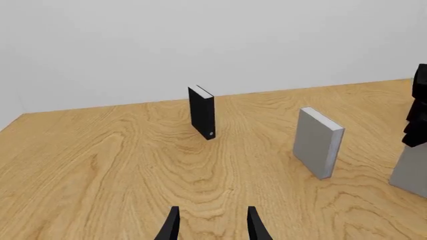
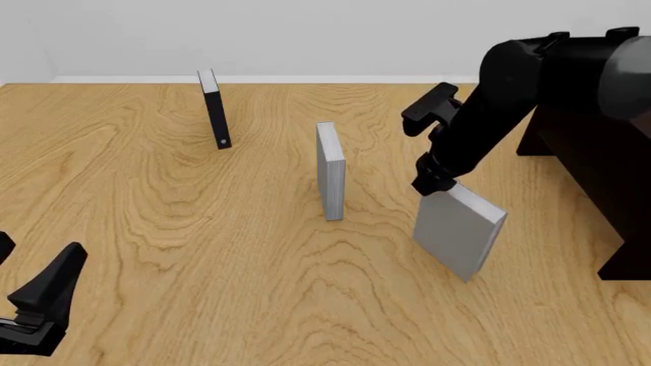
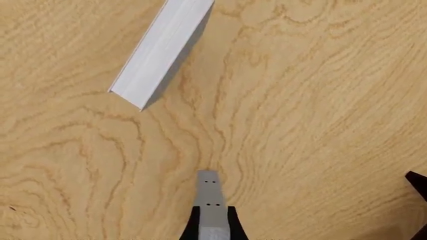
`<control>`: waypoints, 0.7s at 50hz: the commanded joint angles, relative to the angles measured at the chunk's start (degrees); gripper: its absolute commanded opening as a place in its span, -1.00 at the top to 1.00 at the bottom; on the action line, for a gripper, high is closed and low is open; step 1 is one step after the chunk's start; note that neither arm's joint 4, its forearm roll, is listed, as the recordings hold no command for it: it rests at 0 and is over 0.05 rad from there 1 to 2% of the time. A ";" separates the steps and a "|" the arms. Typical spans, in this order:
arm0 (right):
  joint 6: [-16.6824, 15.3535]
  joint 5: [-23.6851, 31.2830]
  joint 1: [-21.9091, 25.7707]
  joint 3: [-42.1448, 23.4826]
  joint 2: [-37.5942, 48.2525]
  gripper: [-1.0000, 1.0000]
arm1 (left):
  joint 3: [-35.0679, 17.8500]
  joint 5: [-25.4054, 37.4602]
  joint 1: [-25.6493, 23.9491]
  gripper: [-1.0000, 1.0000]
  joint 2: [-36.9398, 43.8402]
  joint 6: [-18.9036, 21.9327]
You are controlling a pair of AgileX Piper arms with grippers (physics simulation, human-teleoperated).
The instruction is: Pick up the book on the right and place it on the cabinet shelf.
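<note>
Light-grey hardcover book (image 2: 458, 229): held at its top edge by the right hand (image 2: 432, 183), tilted, hanging at the right of the tabletop (image 2: 203, 252); whether its lower corner touches the wood cannot be told. Broad plain cover, no title or lettering visible. In the right wrist view the fingers (image 3: 193, 225) are closed on its narrow grey edge (image 3: 210, 200).

Dark cabinet (image 2: 600, 175): stands at the far right, just beside the held book, partly hidden by the right arm.

Narrower grey book (image 2: 330, 171): upright near the tabletop's centre, white page edges showing; no writing legible.

Thin black book (image 2: 215, 110): upright farther back on the left, with a small pale round mark low on its spine (image 1: 211, 133), too small to read.

Left hand (image 1: 212, 227): low over bare wood at the near left, fingers moderately apart, holding nothing.
</note>
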 commanded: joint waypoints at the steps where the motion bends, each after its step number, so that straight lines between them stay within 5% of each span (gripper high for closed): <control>1: 1.38 1.10 -0.36 -1.51 -0.66 1.00 | -0.01 -0.17 -0.10 -1.00 0.18 -0.09; 21: -1.00 5.03 -1.97 -7.45 -3.85 1.00 | -0.03 -0.51 -0.53 -1.00 0.42 -0.41; 35: -5.99 1.63 -4.06 -9.03 -6.93 1.00 | -0.12 -0.80 -0.88 -1.00 0.56 -0.25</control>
